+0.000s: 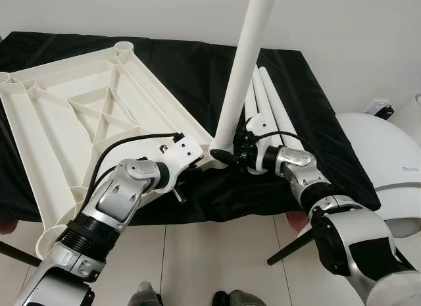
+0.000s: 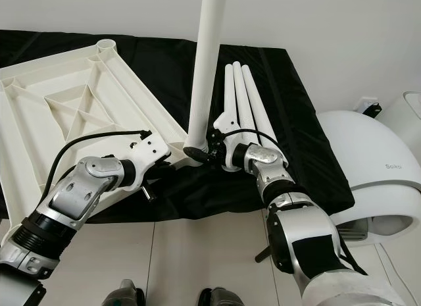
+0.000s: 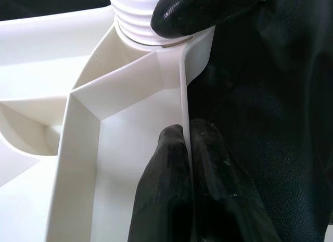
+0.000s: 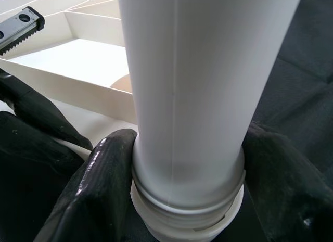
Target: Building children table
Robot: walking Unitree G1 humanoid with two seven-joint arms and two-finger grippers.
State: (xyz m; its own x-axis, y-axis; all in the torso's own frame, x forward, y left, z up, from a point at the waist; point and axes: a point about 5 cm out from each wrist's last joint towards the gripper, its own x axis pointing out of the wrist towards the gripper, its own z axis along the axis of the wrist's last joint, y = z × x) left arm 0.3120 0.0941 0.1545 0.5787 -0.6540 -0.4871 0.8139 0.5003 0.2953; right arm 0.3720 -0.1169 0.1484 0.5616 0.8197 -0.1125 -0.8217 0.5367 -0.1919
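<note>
Counter: we record a raised surface draped in black cloth, set against a white wall. On it we list one white plastic tabletop, lying upside down with its ribbed underside showing, its near edge overhanging the front of the counter. Just beside its near corner we list three loose white table legs, lying side by side on the cloth.

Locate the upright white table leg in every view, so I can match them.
Left eye: upright white table leg, centre, rising from the tabletop's near corner.
Right eye: leg, slightly left of centre.
Left wrist: threaded base.
Right wrist: close up.
Shared landmark: corner socket.
</note>
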